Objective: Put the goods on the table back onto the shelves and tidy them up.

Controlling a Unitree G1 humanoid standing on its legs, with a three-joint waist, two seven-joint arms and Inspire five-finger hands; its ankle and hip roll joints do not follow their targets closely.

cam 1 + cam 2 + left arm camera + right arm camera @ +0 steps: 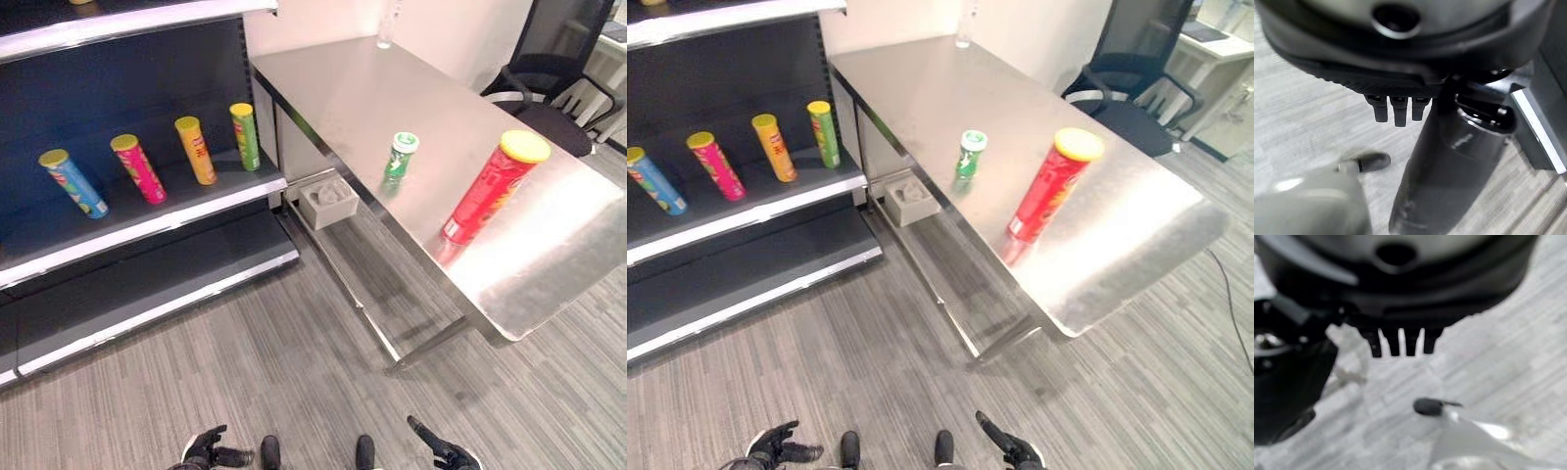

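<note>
A: What are the hands doing?
B: The left hand [208,450] and right hand [438,449] hang low, fingers loose, holding nothing.
A: What's left?
B: 4 cans stand on the shelf [147,227]. The red can [487,191] and green can [400,155] wait on the tabletop [353,83].

Tall red can [487,187] with yellow lid, upright on the surface [353,88], short green can [400,155] upright near it, four colourful cans [140,168] standing on the shelf [147,227]
</note>
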